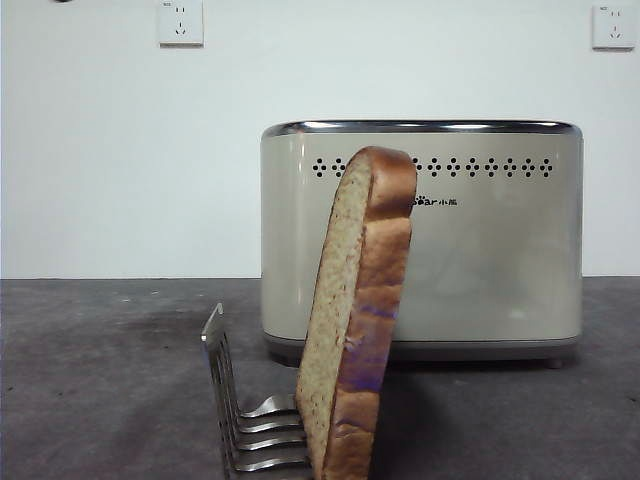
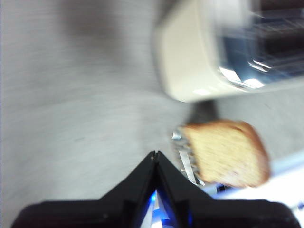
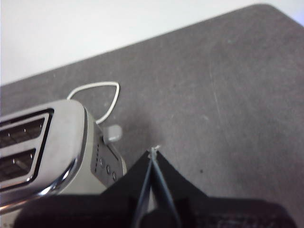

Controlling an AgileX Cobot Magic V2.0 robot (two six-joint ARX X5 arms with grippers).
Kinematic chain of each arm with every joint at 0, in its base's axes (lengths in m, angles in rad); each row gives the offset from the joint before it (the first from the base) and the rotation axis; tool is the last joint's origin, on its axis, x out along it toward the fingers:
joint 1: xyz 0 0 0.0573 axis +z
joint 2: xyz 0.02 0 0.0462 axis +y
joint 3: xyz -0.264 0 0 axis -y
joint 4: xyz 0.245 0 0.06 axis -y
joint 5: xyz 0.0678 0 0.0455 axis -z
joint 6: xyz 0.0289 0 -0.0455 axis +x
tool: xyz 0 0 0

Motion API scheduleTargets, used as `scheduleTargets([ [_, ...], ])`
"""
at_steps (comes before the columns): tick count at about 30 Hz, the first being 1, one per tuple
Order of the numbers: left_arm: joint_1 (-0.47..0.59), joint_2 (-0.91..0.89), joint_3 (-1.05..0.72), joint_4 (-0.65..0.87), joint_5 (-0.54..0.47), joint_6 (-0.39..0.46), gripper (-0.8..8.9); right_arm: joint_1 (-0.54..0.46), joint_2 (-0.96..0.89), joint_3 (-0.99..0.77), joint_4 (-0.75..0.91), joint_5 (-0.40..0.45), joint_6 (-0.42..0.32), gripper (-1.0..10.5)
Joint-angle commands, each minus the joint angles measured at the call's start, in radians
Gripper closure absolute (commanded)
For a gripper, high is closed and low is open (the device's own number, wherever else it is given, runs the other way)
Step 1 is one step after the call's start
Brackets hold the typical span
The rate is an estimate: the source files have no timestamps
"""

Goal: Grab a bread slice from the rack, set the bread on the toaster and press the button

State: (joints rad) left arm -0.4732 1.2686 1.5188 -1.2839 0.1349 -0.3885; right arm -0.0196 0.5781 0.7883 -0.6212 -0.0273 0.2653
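One thick speckled tan slice of bread (image 2: 227, 153) stands upright in the silver wire rack (image 2: 186, 156) — nearer the left gripper (image 2: 155, 154), jaws pressed together.

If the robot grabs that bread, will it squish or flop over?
Probably it squishes a little: the bread is thick and crumbly-looking, so a hard pinch could dent it. It likely won't flop much, since it stands upright in the rack on its own. It looks light, so it may tip if bumped.

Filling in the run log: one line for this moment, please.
tan wholemeal bread slice: upright in silver wire rack | cream boxy toaster: slots empty | left claw: shut, above rack | right claw: shut, by toaster
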Motion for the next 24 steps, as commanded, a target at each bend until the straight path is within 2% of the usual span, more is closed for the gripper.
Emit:
scheduleTargets([
  [1, -0.067, 0.03, -0.003, 0.037, 0.005, -0.055, 8.13, 0.001, 0.034, 0.045, -0.044, -0.003, -0.009, 9.5],
  [3, -0.108, 0.046, -0.003, 0.056, 0.041, -0.119, 8.13, 0.001, 0.057, 0.078, -0.073, -0.003, -0.017, 9.5],
  [8, -0.144, 0.063, -0.003, 0.113, 0.132, -0.21, 8.14, 0.001, 0.072, 0.142, -0.139, -0.003, -0.035, 9.5],
  [13, -0.159, 0.063, -0.003, 0.112, 0.134, -0.27, 8.14, 0.001, 0.072, 0.207, -0.216, -0.003, -0.054, 9.5],
  [18, -0.218, 0.084, -0.003, 0.051, 0.126, -0.365, 8.1, 0.001, 0.072, 0.26, -0.26, -0.003, -0.087, 9.5],
  [19, -0.237, 0.093, -0.003, 0.043, 0.125, -0.386, 7.86, 0.001, 0.072, 0.264, -0.268, -0.003, -0.087, 9.5],
  [21, -0.287, 0.116, -0.003, 0.032, 0.093, -0.422, 6.5, 0.001, 0.072, 0.268, -0.293, -0.003, -0.087, 9.5],
  [24, -0.365, 0.151, -0.003, 0.037, 0.015, -0.481, 5.23, 0.001, 0.072, 0.268, -0.352, -0.003, -0.087, 9.5],
])
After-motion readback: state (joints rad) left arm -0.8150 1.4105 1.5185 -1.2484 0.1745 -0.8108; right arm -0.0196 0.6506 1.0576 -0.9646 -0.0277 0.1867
